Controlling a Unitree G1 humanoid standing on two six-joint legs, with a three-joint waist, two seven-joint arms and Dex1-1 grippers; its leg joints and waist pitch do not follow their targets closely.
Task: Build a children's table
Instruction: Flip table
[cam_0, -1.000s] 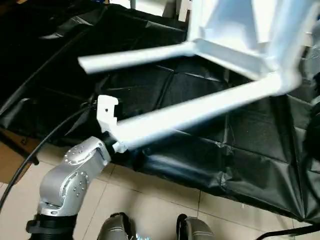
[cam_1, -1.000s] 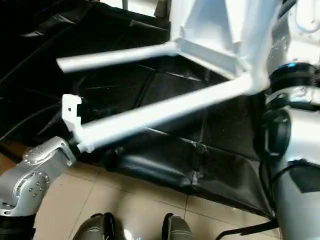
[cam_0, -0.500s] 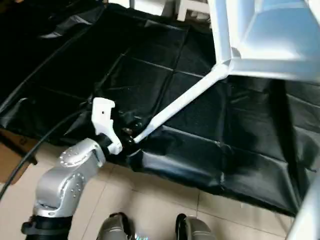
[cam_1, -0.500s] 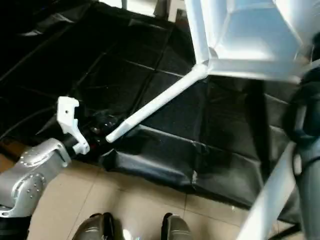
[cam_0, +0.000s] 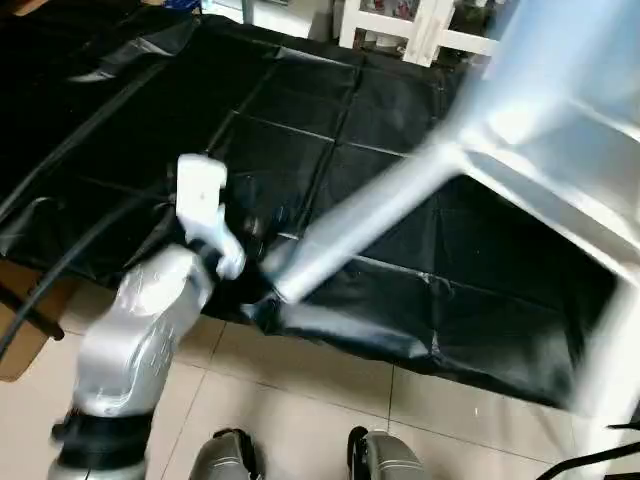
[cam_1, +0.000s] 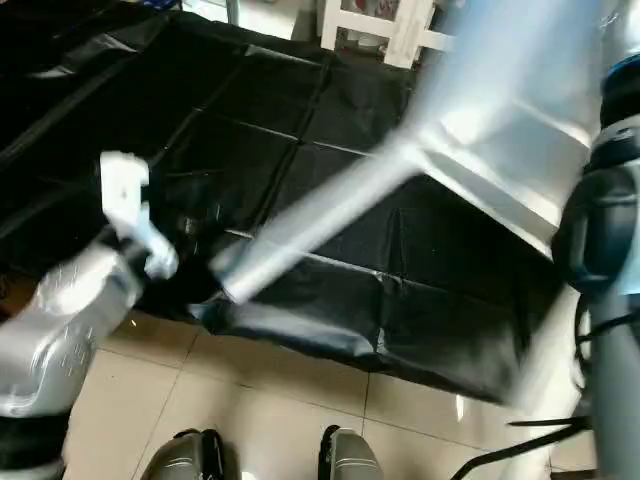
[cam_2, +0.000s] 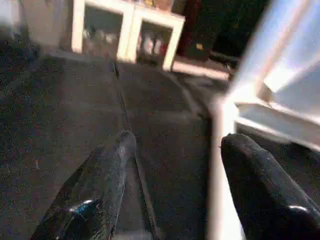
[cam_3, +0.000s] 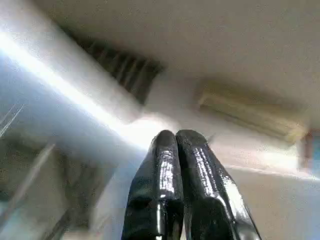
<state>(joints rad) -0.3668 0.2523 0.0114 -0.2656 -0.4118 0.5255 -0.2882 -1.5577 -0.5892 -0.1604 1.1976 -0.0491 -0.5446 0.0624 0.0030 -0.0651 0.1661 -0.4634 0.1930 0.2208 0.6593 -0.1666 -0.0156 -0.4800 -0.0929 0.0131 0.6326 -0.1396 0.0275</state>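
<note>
The children's table hangs tilted over the black sheet, its white top (cam_0: 560, 110) blurred at the upper right. One white leg (cam_0: 370, 215) slants down and left from a corner socket to a free end near my left wrist (cam_0: 200, 200). In the left wrist view my left gripper (cam_2: 180, 140) is open. The leg (cam_2: 220, 165) runs between its fingers, close beside one black finger (cam_2: 255, 175). My right gripper (cam_3: 175, 137) is shut with nothing between its fingers, pointing up at a ceiling. My right arm (cam_1: 605, 230) stands at the right edge beside the top.
A black plastic sheet (cam_0: 150, 120) covers a table top ahead, its near edge hanging above pale tiles (cam_0: 320, 400). White shelf furniture (cam_0: 420, 20) stands at the back. A black cable (cam_0: 60, 270) trails at the left, and my feet (cam_0: 300, 460) show at the bottom.
The table has swung and tipped, one leg's end still by my left gripper. My right gripper is still shut. The camera has also shifted.
</note>
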